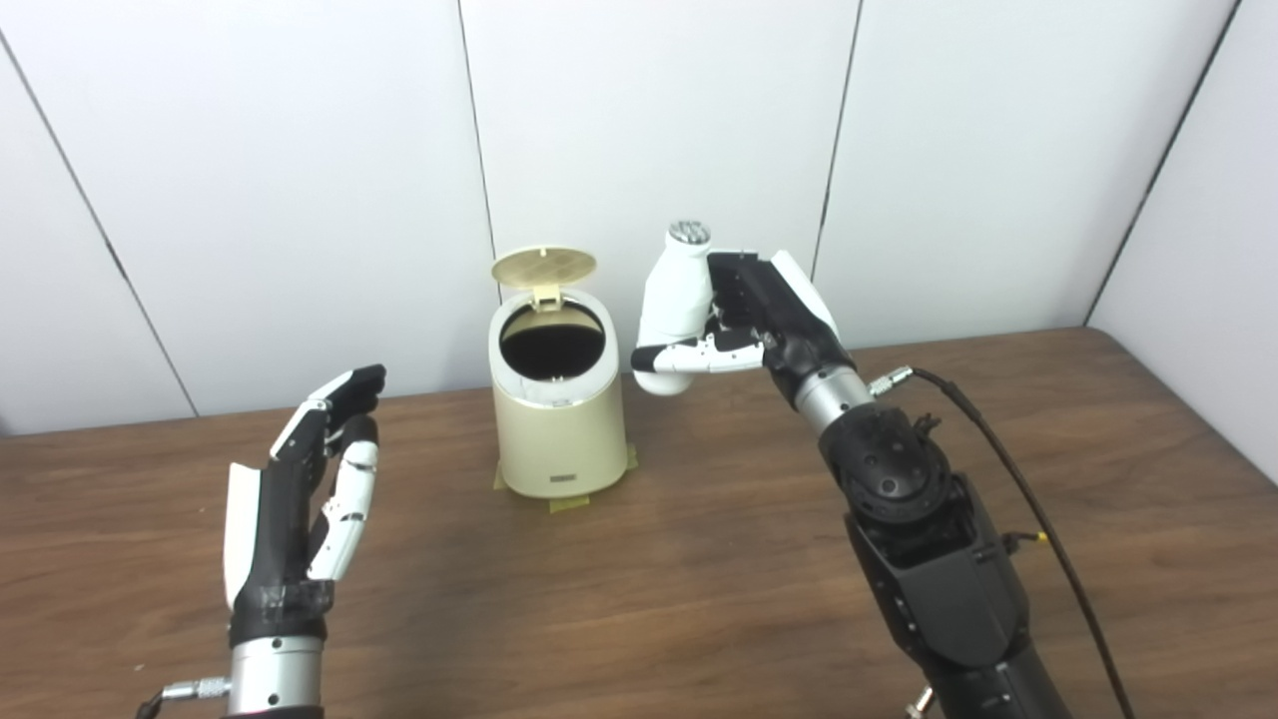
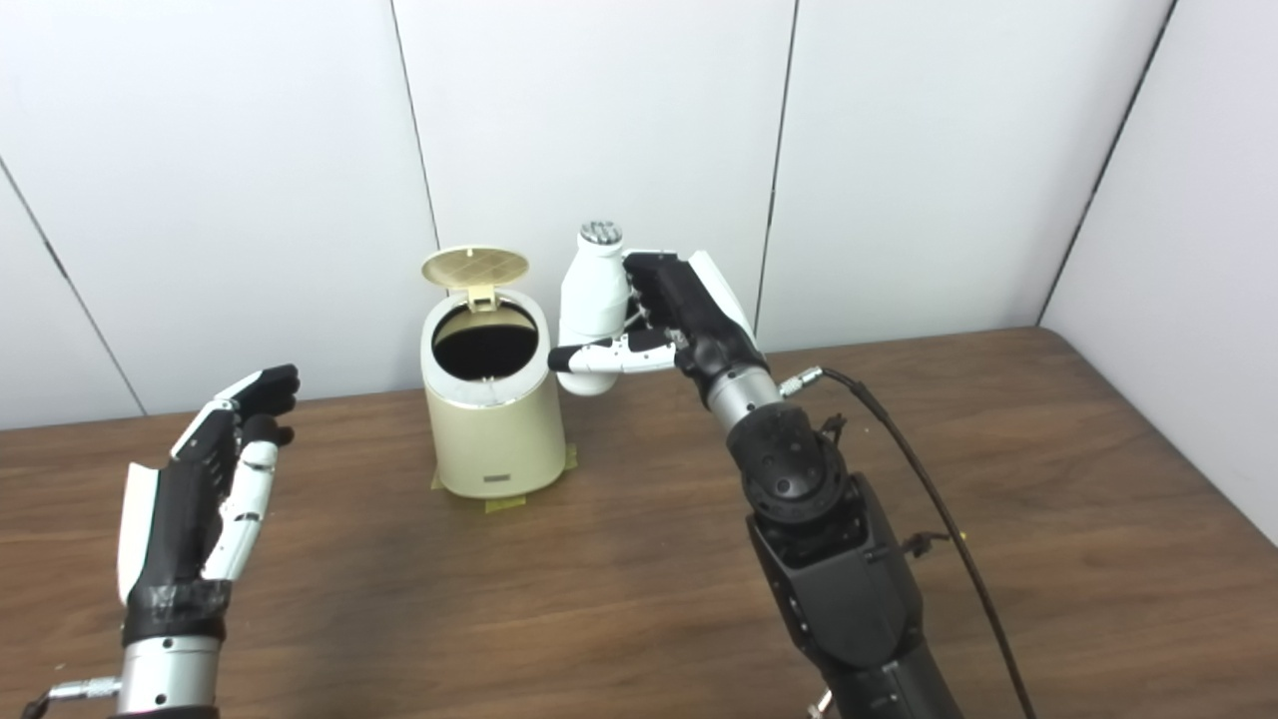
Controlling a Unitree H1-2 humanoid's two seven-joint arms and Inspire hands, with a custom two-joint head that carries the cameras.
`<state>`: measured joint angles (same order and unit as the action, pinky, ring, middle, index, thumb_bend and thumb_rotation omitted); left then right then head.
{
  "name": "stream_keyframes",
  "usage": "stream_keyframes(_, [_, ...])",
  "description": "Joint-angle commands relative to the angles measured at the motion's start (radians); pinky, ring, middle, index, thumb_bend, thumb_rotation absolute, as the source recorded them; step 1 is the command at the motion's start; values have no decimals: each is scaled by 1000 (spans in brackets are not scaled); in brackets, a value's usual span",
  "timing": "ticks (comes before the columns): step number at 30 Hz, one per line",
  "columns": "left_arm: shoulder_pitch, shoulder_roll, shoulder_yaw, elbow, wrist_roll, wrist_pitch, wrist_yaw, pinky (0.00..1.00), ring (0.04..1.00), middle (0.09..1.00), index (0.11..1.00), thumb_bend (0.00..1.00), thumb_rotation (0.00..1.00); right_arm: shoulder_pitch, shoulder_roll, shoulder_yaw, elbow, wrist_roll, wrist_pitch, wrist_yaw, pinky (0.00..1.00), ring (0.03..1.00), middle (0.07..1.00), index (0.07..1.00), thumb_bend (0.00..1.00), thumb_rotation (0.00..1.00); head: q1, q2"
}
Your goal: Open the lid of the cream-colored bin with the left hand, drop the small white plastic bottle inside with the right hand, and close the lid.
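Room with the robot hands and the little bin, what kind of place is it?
Probably a robot test lab, not a home: plain white wall panels, a bare wooden table, and a cream-colored bin taped down at its base. The right hand holds a small white plastic bottle.

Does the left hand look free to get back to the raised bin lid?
Probably yes: the left hand is open, holds nothing, and bare table lies between it and the bin; the lid stands upright, unobstructed.
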<state>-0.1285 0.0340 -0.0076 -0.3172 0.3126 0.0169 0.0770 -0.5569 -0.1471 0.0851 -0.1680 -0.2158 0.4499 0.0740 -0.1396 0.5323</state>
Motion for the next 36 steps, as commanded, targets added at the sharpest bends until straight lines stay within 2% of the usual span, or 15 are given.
stream_keyframes(1, [-46,-6,-4,-15,15,-33,17,725,805,809,805,330,789,-76,8,-4,-22,1,-6,-2,322,429,491,490,518,0,4,0])
stream_keyframes(12, [-43,-33,-5,-21,46,-15,28,737,808,809,804,326,787,-132,42,25,64,-37,-18,-18,297,415,487,500,518,0,33,-18])
stream_keyframes(25, [-36,-55,-16,-44,75,9,23,721,806,811,807,313,808,-185,94,26,235,-38,-117,-53,316,428,480,493,519,0,58,-20])
stream_keyframes(36, [-38,-59,-30,-32,92,-20,38,693,785,793,789,304,801,-215,116,26,342,-50,-170,-95,348,451,477,486,520,0,66,-17])
